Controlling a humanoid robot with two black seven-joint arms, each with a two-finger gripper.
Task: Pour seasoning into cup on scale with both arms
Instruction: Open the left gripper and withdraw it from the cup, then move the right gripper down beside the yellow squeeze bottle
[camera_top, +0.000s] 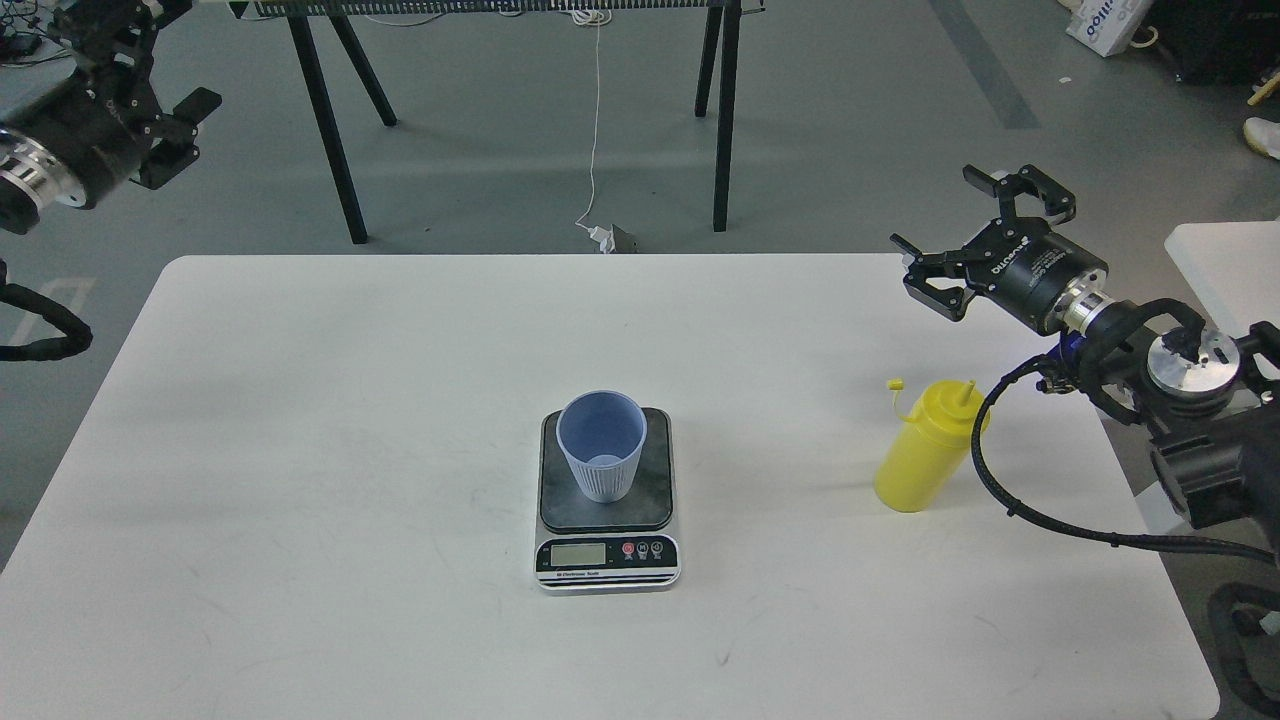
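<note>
Grey floor is seen beyond a white table (300, 450), with the black legs of a trestle bench (330, 130) standing behind it and a white cord (596, 120) hanging down to the floor.

Near the middle of the table the scale (607, 500) is set, its display and round buttons turned toward the viewer. On its dark platform the light blue cup (601, 445) is placed upright, mouth open, and nothing can be made out inside it.

Well off to the right, the yellow seasoning bottle (925, 445) is found standing on the table, leaning slightly in this view, its nozzle uncovered and its small tethered cap (895, 384) hanging out to the left.

Above and behind the bottle the right gripper (985, 235) is held in the air, its fingers spread wide and nothing grasped between them; no contact with the bottle is made.

At the upper left corner the left gripper (175, 135) is raised clear of the table, well apart from the scale; its fingers appear parted, with nothing held.
</note>
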